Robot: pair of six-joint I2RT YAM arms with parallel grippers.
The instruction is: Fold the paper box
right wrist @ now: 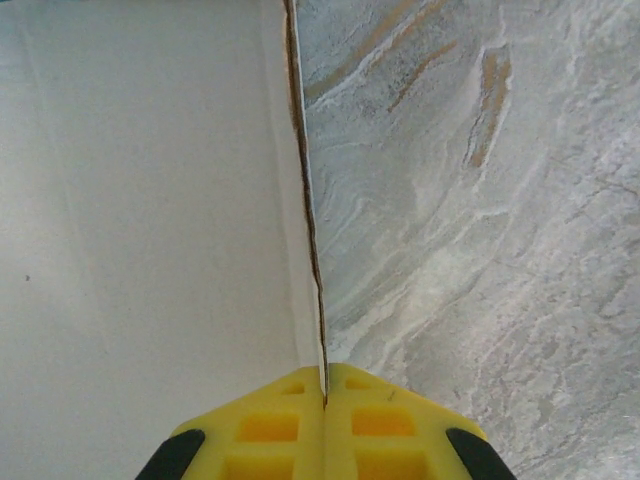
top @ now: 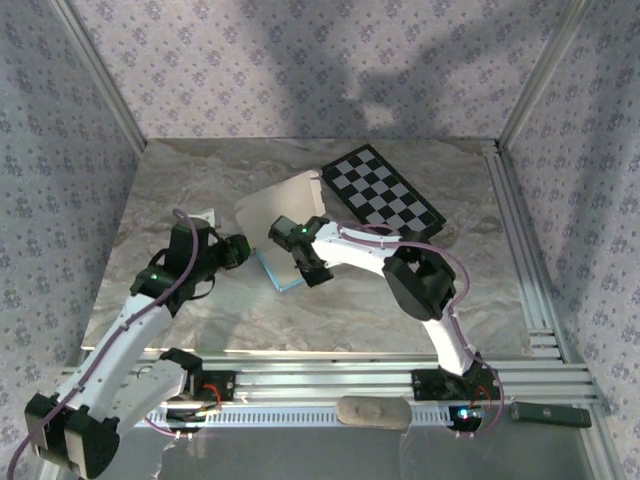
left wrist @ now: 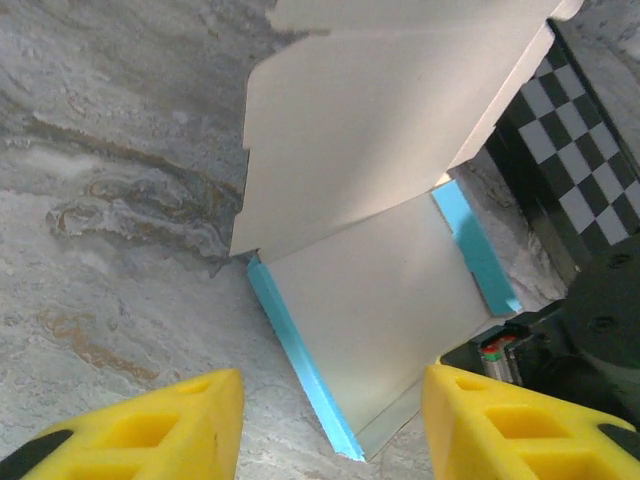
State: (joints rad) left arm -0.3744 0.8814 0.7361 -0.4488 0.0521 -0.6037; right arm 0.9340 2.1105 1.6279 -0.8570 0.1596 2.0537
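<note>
Paper box (top: 285, 207) sits mid-table, just near of the checkerboard (top: 385, 195). It's half formed: white base panel (left wrist: 370, 300) flat on the marble table (top: 400, 310), one big white flap tilted up from the fold at its far end, turquoise side strips along both long edges. R gripper (right wrist: 323, 388) is pinched shut on the paper box, card edge running straight out from between its yellow pads, white face to one side and bare table to the other, so R arm is the one w/ contact. L gripper (left wrist: 333, 420) has jaws apart, nothing btwn the pads but the base panel's near corner, not touching either one. From L jaws the box lies dead ahead; its long axis runs away and up-right, turquoise strip slanting toward the L gripper. Top view puts L gripper (top: 243, 250) just beside the box's left edge, R gripper (top: 318, 272) at its right. My read: next fold turns on the L side strip, L arm nearer to it, R arm anchoring.
</note>
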